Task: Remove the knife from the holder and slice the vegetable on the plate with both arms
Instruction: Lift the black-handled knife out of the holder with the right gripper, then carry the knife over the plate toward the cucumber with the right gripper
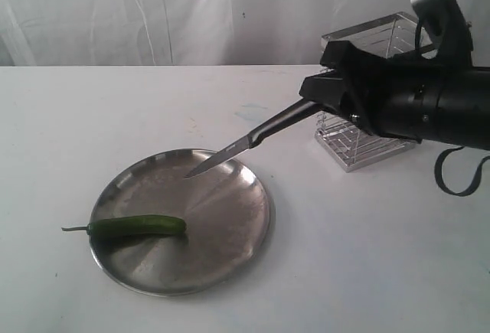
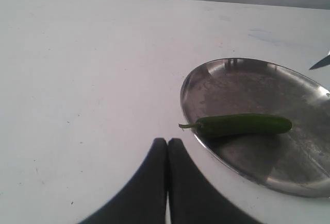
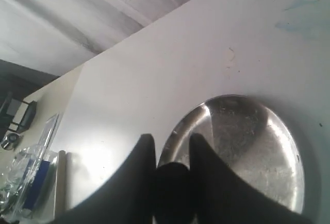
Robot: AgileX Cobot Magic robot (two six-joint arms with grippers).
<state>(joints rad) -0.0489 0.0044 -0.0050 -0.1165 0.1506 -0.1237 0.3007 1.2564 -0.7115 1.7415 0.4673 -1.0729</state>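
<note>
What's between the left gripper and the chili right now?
In the left wrist view, only bare white table and the plate's near rim separate the shut left gripper from the chili; nothing else lies there.

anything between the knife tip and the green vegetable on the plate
Nothing visible. The right hand holds the knife, tip over the plate; only bare plate lies between tip and vegetable. The left hand, shut, is off the plate, clear of that path.
</note>
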